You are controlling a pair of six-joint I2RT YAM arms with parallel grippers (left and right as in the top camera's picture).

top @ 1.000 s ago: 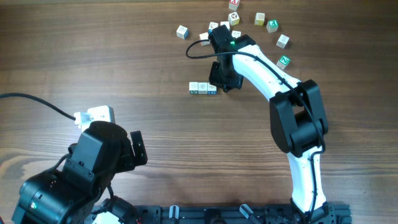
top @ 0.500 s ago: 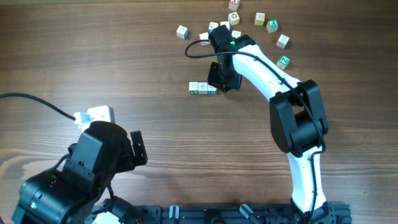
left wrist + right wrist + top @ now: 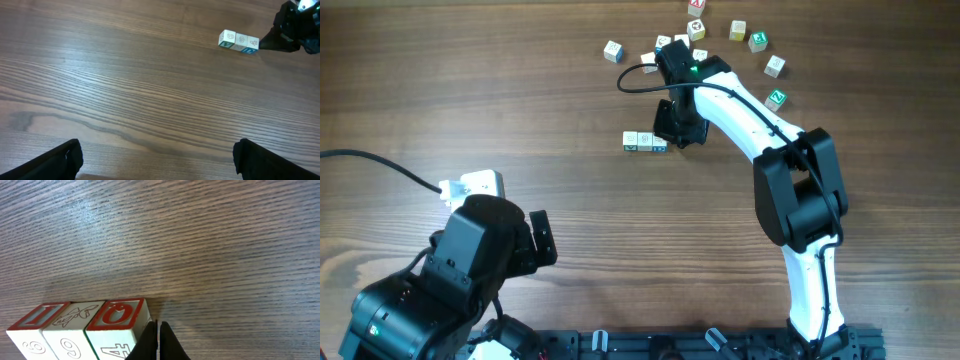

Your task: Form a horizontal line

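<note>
The right gripper (image 3: 156,331), fingers pressed together on nothing, sets its tips just beside the right-hand end cube of the horizontal line (image 3: 75,330), three cubes edge to edge on the wooden table (image 3: 520,100), loose cubes (image 3: 737,31) farther off
</note>
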